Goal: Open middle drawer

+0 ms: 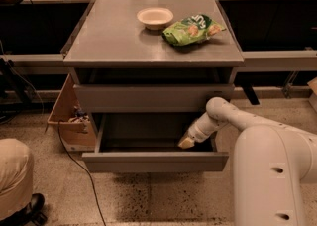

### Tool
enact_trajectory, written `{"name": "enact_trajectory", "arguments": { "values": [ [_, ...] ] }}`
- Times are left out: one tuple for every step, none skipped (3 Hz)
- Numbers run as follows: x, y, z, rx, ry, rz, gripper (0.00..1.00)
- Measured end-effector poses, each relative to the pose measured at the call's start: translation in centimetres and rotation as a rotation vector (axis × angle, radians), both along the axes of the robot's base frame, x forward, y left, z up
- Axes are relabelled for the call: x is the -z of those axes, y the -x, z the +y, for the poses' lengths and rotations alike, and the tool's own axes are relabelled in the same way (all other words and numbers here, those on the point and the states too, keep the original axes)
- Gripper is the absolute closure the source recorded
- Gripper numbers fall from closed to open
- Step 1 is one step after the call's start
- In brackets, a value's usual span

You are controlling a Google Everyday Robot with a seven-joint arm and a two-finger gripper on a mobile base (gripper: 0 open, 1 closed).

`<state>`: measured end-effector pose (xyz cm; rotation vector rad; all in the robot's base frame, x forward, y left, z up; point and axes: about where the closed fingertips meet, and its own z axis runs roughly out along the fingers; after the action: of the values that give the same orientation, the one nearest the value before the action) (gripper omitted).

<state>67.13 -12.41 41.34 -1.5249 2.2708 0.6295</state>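
The middle drawer [154, 161] is pulled well out of the grey cabinet, showing its shallow grey box. Its long flat front panel faces me low in the view. My gripper [185, 142] reaches down into the drawer's right end, just behind the front panel, on the end of the white arm [223, 116]. A closed grey drawer front [153, 98] sits directly above the open drawer. There is no drawer below the open one.
A white bowl [155, 17] and a green snack bag [190, 28] lie on the cabinet top [109, 41]. An open cardboard box [67, 116] stands on the floor to the left with a cable beside it. A person's knee and shoe [15, 185] show at bottom left.
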Motion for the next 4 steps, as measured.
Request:
{"name": "enact_trajectory", "arguments": {
  "values": [
    [1.5, 1.3, 0.5, -0.006, -0.019, 0.096, 1.0],
    [1.4, 2.6, 1.0, -0.01, -0.046, 0.137, 1.0],
    [1.7, 5.1, 2.1, -0.008, -0.096, 0.19, 1.0],
    [3.4, 9.0, 3.6, -0.009, -0.143, 0.289, 1.0]
  ]
}}
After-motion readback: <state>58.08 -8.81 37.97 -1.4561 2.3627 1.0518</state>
